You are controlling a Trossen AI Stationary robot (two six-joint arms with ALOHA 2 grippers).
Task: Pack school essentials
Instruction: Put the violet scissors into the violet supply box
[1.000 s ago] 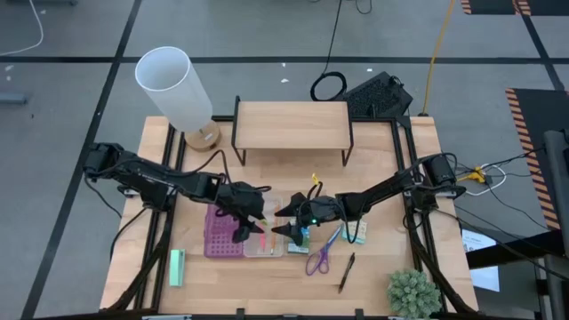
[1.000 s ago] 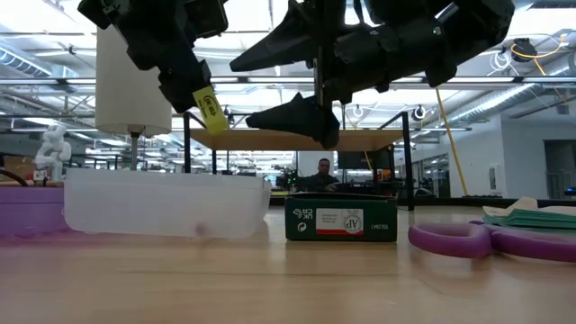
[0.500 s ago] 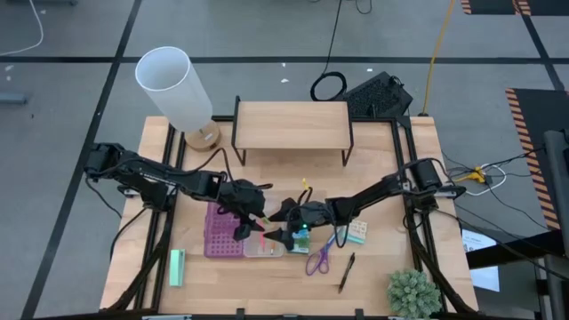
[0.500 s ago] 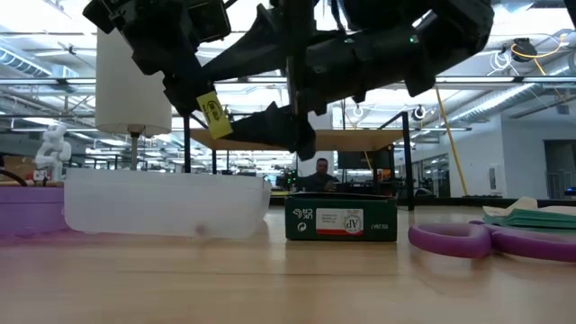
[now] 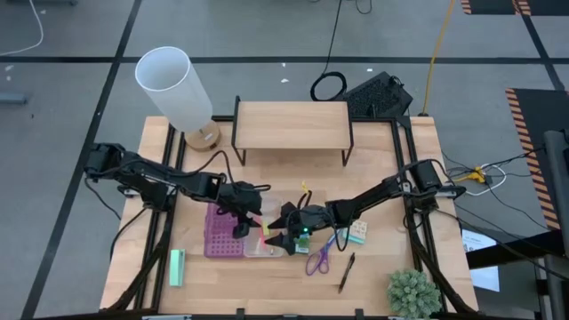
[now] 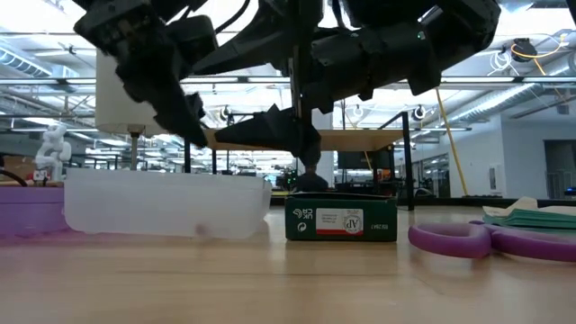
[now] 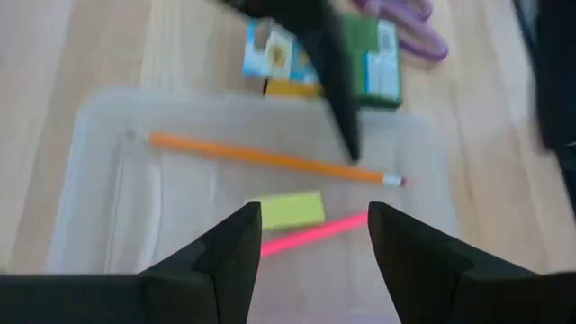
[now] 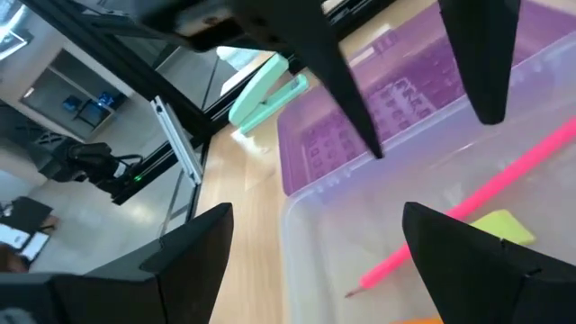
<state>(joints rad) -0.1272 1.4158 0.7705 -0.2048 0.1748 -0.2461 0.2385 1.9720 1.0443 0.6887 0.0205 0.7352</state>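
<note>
The case lies open on the table, its purple half (image 5: 222,233) beside its clear half (image 5: 265,245). Inside the clear half lie an orange pencil (image 7: 270,158), a pink pencil (image 7: 315,232) and a yellow piece (image 7: 291,211), each flat on the floor. My left gripper (image 7: 315,261) hovers open just above them, at the purple-side edge (image 5: 242,226). My right gripper (image 8: 333,261) also stands open over the clear half, from the other side (image 5: 279,236), holding nothing. The green-blue packet (image 5: 303,238), scissors (image 5: 319,257), black pen (image 5: 345,272) and small pad (image 5: 357,233) lie on the table.
A mint-green block (image 5: 176,267) lies near the front left. A white lamp (image 5: 173,87) and a wooden riser shelf (image 5: 292,124) stand at the back, and a small plant (image 5: 413,292) at the front right corner. The two grippers are close together above the case.
My left gripper has let go of the yellow piece, which has dropped and now lies in the clear half of the case. My right gripper has gone toward the table's left edge and a little down, ending over the clear half.
</note>
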